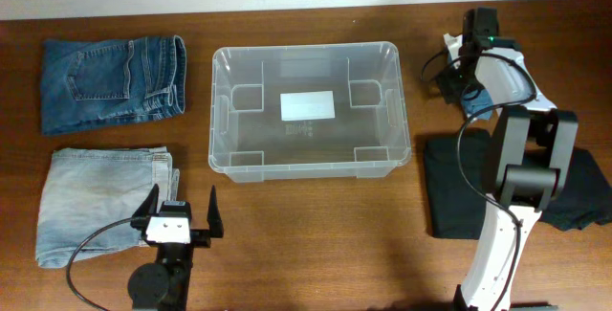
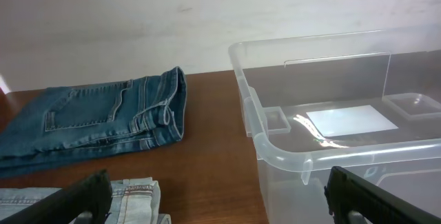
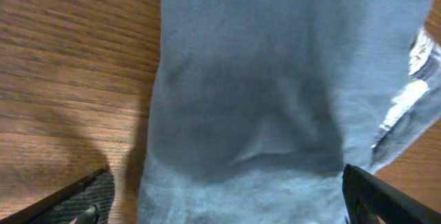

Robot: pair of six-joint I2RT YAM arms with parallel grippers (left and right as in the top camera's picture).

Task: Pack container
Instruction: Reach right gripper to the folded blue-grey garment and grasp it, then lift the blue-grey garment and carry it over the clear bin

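The most likely failure is a poor grab on the blue-grey garment [image 3: 275, 79] that fills the right wrist view. The right jaws are spread wide over it with nothing held, and whether they touch the cloth cannot be told. If they close on only the top fold, I judge the piece would open out as it is lifted, trail across the bench [image 1: 316, 244] and snag on the thick rim of the container [image 1: 308, 169] rather than dropping inside. The container sits mid-bench, upright and empty, with only its white label [image 1: 307, 105] showing on the base. Being light plastic, it could probably slide or tip if trailing cloth or an arm knocks the near wall. The black garment [image 1: 457, 187] lies near the container, under and beside the right arm [image 1: 521, 148], so a low sweep might drag it along too. On the other side the left jaws are also released, hovering just beside the pale jeans [image 1: 96, 201], with the dark jeans [image 1: 110, 83] further back. Both pairs lie near the container's left wall, and neither blocks the right arm's path, though two arms reaching the opening together could clash
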